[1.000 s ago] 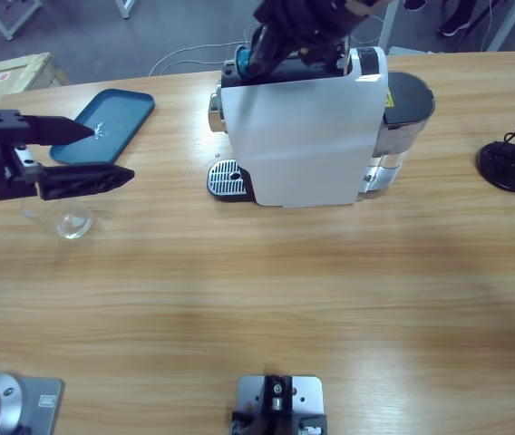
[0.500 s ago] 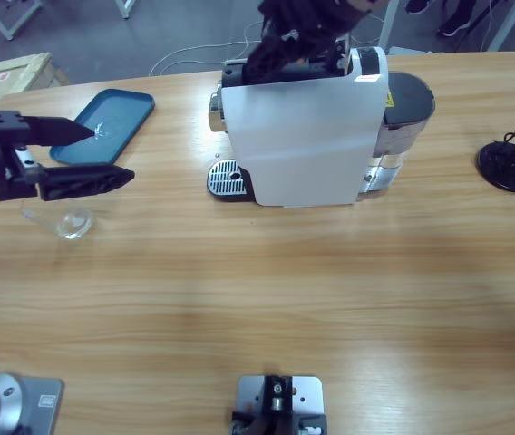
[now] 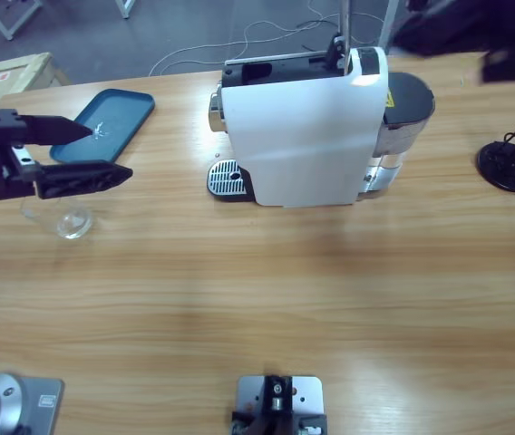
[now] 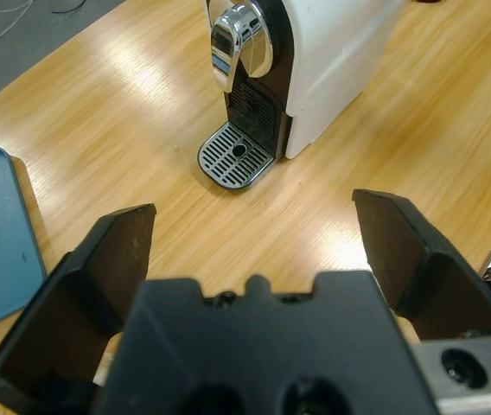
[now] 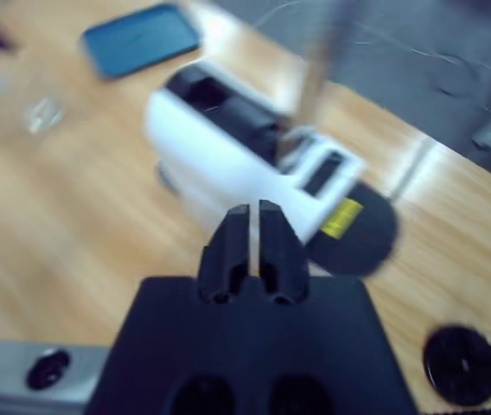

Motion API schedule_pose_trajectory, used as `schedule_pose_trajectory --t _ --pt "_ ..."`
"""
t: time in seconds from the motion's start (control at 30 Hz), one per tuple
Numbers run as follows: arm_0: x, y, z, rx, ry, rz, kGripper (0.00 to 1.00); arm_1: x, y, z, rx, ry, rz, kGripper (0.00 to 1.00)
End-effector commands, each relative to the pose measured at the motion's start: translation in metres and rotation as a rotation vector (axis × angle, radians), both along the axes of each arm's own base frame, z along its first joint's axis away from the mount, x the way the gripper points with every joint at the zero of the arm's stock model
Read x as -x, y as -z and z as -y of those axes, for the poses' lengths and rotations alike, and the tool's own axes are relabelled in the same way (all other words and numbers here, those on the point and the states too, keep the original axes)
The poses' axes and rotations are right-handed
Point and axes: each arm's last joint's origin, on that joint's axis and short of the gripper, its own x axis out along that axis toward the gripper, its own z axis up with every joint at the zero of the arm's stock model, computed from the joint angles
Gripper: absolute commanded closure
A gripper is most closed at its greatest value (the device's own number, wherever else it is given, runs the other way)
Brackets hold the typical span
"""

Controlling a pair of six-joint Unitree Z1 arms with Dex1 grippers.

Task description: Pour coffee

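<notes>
From above, my left gripper (image 3: 81,154) hangs wide open and empty above the cup (image 3: 70,220), presumably to grab it. Left wrist: the machine (image 4: 315,60) and its drip tray (image 4: 235,156) lie ahead. Right wrist: my right gripper (image 5: 251,226) is closed, empty, up and to the right of the machine.

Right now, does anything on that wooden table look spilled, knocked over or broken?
Nothing stands out. The white coffee machine stands upright, the small clear glass cup sits beside the blue plastic tray, and the table shows no spill.
</notes>
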Motion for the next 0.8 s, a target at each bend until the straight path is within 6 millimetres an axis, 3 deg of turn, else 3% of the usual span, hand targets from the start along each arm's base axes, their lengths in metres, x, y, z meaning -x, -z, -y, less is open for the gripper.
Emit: schedule_pose_trajectory --t 0.03,0.17,0.27,0.4,0.57,0.8 --pt "0.008 0.0 -0.009 0.012 -0.029 -0.005 0.023 -0.053 0.007 -0.012 -0.174 0.36 -0.026 1.0" --pt "0.01 -0.001 -0.011 0.006 -0.027 -0.011 0.023 -0.084 0.011 -0.045 -0.22 0.383 -0.043 1.0" --pt "0.011 0.0 -0.012 0.005 -0.023 -0.015 0.023 -0.094 0.019 -0.057 -0.209 0.386 -0.063 1.0" --pt "0.012 0.001 -0.012 0.001 -0.022 -0.019 0.023 -0.091 0.018 -0.063 -0.241 0.365 -0.074 1.0" --pt "0.009 0.001 -0.008 0.001 -0.017 -0.025 0.023 -0.083 0.021 -0.086 -0.289 0.259 -0.084 1.0" --pt "0.014 0.001 -0.012 -0.004 -0.013 -0.024 0.023 -0.093 0.027 -0.108 -0.314 0.205 -0.091 1.0"
